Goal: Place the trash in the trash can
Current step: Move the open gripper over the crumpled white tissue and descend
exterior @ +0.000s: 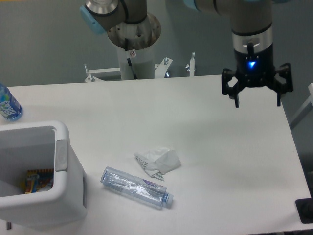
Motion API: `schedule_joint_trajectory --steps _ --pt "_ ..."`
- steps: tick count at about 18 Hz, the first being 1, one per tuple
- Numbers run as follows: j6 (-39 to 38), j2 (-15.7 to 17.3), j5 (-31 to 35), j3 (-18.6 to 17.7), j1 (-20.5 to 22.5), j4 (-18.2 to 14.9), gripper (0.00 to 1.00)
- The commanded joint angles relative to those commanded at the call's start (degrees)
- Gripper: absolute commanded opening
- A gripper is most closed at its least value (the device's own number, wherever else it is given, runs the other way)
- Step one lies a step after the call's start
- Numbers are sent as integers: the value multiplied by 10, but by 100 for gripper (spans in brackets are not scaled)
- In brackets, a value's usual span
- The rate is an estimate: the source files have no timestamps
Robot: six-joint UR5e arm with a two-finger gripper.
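Nearest the camera, at about 7 o'clock on the table, the crushed bottle lies flat on its side, with the paper wad just beyond it, close but seemingly not touching. The trash can stands at 8 o'clock, mouth up, some coloured item already inside. At the far left edge stands a blue-labelled bottle. Farthest off, near 2 o'clock, the gripper hangs above the table, fingers spread and empty. To begin well, it should travel toward 7 o'clock, centre over one piece, the wad probably, and descend straight without nudging the other.
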Motion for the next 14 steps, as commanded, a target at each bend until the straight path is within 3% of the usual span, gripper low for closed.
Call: schedule_joint_trajectory --steps 7,9,14 --pt "-14 -32 -16 -51 -58 -9 100" --pt "-23 -49 -64 -61 -63 -28 100" --pt "-30 -99 -122 -72 -70 -29 100"
